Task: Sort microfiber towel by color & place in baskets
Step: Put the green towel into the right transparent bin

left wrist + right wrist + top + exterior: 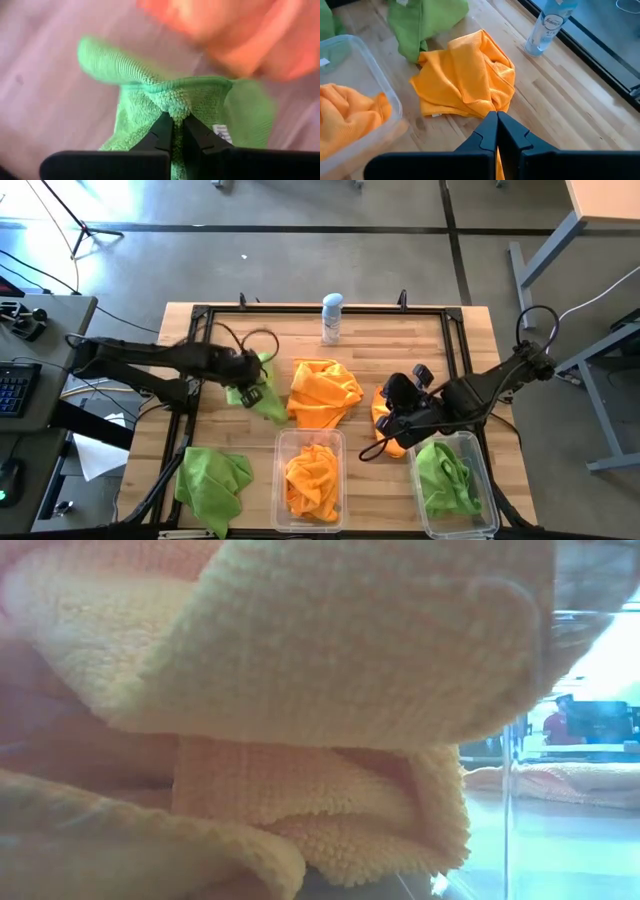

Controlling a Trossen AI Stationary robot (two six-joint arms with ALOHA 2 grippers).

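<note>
My left gripper (250,377) is over the table's left-middle, shut on a lime green towel (265,392). My right gripper (396,420) is right of centre, just beyond the right bin, shut on an orange towel (385,432). A crumpled orange towel (322,392) lies on the table between them, and in the right wrist view that orange towel (465,82) is spread ahead of the fingers. Another green towel (213,478) lies at the near left. The middle clear bin (280,480) holds an orange towel (313,478); the right clear bin (487,480) holds a green one (445,475). My left gripper (177,122) pinches a bunched fold (175,105) of the green towel between its two fingertips. The cloth spreads and hangs away from the fingers, slack. My right gripper (497,120) is closed on orange cloth (498,162) that shows in the slit between the fingers; the fingers hide which part. The towel bunches under the gripper.
A white-and-blue spray can (331,318) stands at the far edge, centre. A dark metal frame (300,310) runs along the table's far side. In the low view the binned orange towel (300,690) fills the picture behind the bin's wall (512,800).
</note>
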